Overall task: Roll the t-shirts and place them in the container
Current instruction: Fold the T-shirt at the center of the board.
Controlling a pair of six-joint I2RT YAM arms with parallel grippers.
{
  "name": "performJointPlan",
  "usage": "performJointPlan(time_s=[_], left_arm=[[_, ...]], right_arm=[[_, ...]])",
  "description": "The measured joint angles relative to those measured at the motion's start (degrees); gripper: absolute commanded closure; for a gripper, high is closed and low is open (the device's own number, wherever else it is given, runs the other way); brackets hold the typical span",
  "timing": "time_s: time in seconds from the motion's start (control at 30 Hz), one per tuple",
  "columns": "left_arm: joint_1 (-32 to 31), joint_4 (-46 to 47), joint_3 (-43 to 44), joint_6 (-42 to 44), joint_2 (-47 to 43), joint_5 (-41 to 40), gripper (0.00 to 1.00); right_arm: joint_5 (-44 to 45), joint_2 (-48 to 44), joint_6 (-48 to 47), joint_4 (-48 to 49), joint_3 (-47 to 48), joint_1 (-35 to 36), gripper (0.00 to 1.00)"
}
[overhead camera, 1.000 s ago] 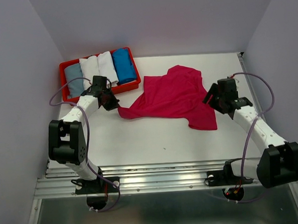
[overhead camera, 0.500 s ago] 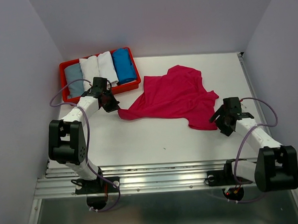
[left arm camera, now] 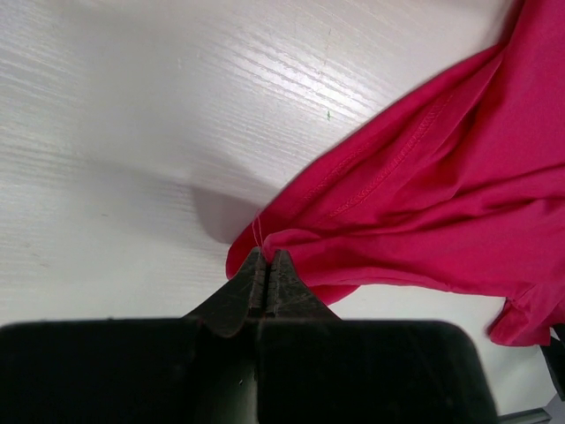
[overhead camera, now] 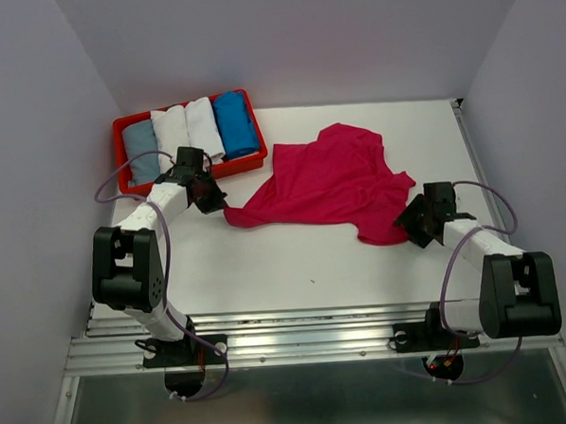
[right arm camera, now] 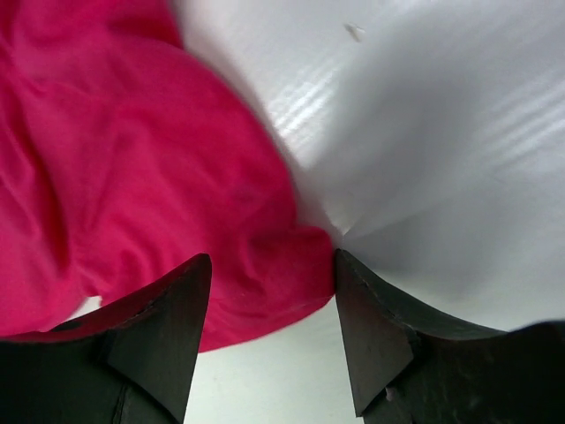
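Four rolled t-shirts [overhead camera: 191, 131] are seen packed in the red tray [overhead camera: 242, 163], while the magenta t-shirt [overhead camera: 334, 181] is left spread unrolled on the table [overhead camera: 295, 259]. One corner is pinched in the left gripper [left arm camera: 267, 265], and the opposite hem is straddled by the parted right gripper [right arm camera: 269, 265].

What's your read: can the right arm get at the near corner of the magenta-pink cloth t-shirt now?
Probably yes. The right gripper stands open, with a corner of the magenta-pink cloth t-shirt lying between its jaws; nothing blocks it.
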Motion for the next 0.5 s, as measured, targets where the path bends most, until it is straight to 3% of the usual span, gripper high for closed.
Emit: performJointPlan(time_s=[0.17, 0.23, 0.27, 0.4, 0.5], left_arm=[[0.0, -0.02, 0.0, -0.02, 0.0, -0.02, 1.0], [0.0, -0.02, -0.02, -0.02, -0.07, -0.11, 1.0], [0.0, -0.04, -0.02, -0.02, -0.09, -0.15, 1.0], [0.0, -0.02, -0.02, -0.04, -0.42, -0.17, 1.0], [0.0, -0.09, -0.02, -0.07, -0.44, -0.17, 1.0]], right_arm=[[-3.91, 3.06, 0.33, 6.38, 0.13, 0.0, 0.48], [-5.22, 4.61, 0.35, 8.02, 0.44, 0.0, 0.6], [-5.84, 5.29, 0.33, 8.74, 0.52, 0.0, 0.71], [-7.39, 6.8, 0.24, 9.03, 0.66, 0.0, 0.99], [-7.91, 6.67, 0.09, 8.22, 0.76, 0.0, 0.99]])
